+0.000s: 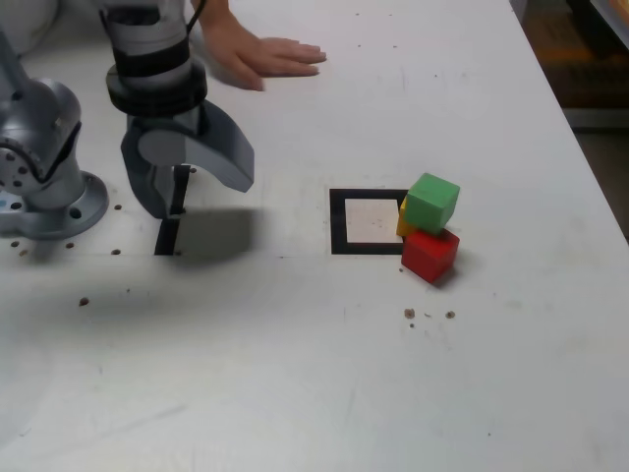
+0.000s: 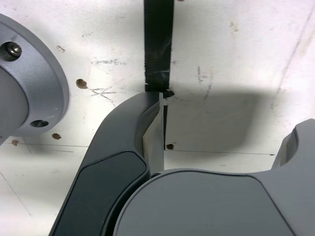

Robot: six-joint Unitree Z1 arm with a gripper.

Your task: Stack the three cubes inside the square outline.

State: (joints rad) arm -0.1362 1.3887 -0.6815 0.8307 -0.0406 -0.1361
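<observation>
Cubes [image 1: 428, 228] (stacked at outline's [image 1: 338, 222] edge), well apart from tool [image 1: 187, 187], jaws spread, empty

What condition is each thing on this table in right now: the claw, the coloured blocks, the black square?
gripper: open, empty, over a black tape strip.
green cube: sits tilted on the others.
red cube: on the table, outside the outline.
yellow cube: mostly hidden behind them.
square outline: interior empty.
</observation>
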